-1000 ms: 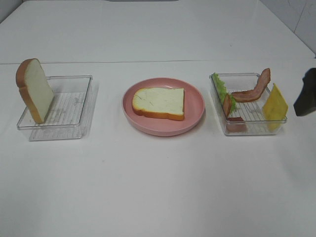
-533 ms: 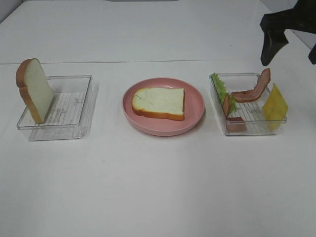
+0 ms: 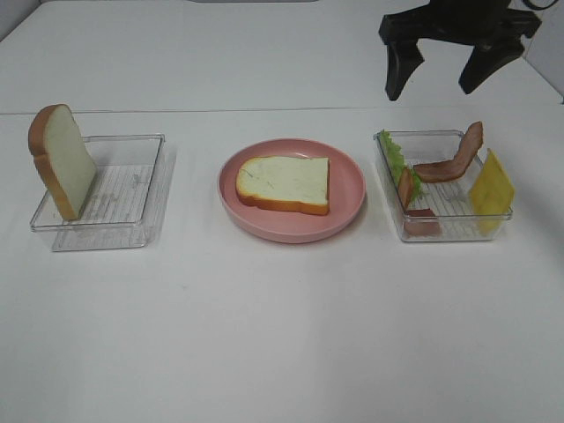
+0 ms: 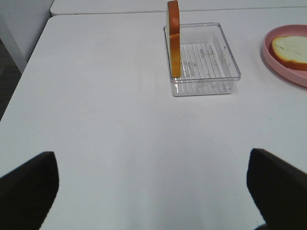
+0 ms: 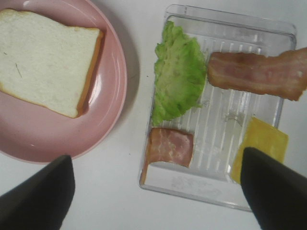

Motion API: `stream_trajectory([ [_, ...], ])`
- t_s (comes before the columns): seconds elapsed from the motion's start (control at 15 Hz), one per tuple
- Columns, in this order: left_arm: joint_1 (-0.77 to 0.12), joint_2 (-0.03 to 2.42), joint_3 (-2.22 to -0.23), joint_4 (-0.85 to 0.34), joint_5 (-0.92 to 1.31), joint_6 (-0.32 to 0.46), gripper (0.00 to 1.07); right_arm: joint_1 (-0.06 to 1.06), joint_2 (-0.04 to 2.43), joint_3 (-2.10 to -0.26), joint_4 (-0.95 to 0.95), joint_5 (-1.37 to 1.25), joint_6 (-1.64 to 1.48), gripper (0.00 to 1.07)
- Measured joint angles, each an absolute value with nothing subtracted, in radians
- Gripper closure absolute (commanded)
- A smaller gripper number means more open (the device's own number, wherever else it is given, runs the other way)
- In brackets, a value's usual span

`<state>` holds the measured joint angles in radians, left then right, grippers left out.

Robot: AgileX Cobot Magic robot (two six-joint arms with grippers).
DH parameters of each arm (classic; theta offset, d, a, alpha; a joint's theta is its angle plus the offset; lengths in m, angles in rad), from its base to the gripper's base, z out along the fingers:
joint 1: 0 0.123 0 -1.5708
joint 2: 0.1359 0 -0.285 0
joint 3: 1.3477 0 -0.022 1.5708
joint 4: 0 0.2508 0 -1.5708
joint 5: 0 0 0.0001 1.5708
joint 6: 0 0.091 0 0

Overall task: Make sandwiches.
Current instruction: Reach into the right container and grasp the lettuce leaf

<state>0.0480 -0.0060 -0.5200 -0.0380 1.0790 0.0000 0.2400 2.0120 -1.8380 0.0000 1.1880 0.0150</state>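
No stacked sandwich is in view. One bread slice lies flat on the pink plate. A second slice stands on edge in the left clear tray. The right clear tray holds lettuce, a long bacon strip, a short bacon piece and a cheese square. My right gripper hangs open above the tray's far side, holding nothing. My left gripper is open over bare table, well short of the standing slice.
The white table stretches wide in front of the trays and plate. Its left edge shows in the left wrist view, with darker floor beyond it.
My right arm has swung from the table's right edge up and leftward, and now hovers over the far side of the right tray. The food has not moved.
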Motion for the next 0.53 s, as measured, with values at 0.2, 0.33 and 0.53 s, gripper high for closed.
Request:
stream_trajectory([
  [0.2, 0.048, -0.006, -0.520, -0.038, 1.079, 0.000, 0.06, 0.247, 2.127, -1.900, 0.007, 1.156, 0.008, 0.18],
  [0.33, 0.048, -0.006, -0.520, -0.038, 1.079, 0.000, 0.06, 0.247, 2.194, -1.933, 0.007, 1.124, 0.000, 0.18],
  [0.53, 0.048, -0.006, -0.520, -0.038, 1.079, 0.000, 0.06, 0.247, 2.264, -1.960, 0.007, 1.102, -0.014, 0.19],
])
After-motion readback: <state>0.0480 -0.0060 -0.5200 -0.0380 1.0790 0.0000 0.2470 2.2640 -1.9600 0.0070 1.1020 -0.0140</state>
